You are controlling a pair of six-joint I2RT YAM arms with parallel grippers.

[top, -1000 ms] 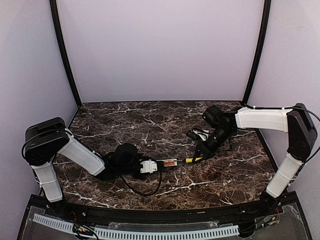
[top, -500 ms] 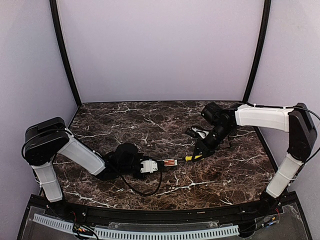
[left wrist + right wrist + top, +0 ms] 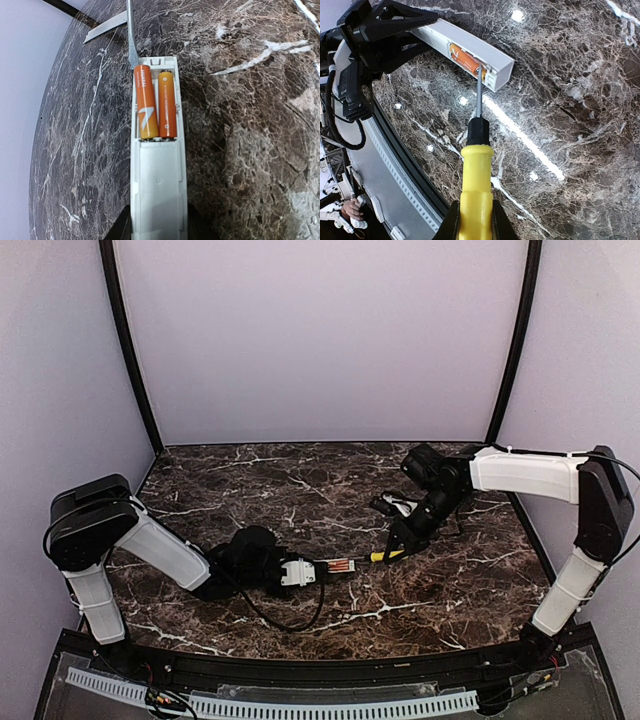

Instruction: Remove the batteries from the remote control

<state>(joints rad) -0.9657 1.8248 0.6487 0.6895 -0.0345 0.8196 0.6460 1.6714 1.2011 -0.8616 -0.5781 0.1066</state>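
Remote control [image 3: 335,567] lies on the desk [image 3: 250,490] at about 6 o'clock from desk centre in the top view. Long axis runs 9-to-3, open bay end toward 3. Cover is off, and both batteries [image 3: 167,105] sit side by side in the bay, parallel to the remote's length.

Left gripper [image 3: 292,572] is closed on the remote's 9 o'clock end, fingers on both long sides, pinning it flat. Right gripper [image 3: 405,538] is clamped on the yellow handle of a screwdriver [image 3: 476,190] and sits at roughly 2 o'clock from the bay. The shaft points down toward 8 o'clock.

Key relation: in the left wrist view the shaft comes in from 12 o'clock. Its tip sits at the far end of the left-hand battery, right against the bay's end wall. It looks like contact, but can't confirm it is wedged under.

Right arm is the working arm and the left only holds.

Judgement: prying step, the left-hand battery's far end already lifted. The next move likely needs the tip levered up and back along the remote's axis, toward the left gripper. Risks: the tip slips off the round battery, or the battery pops out and rolls.
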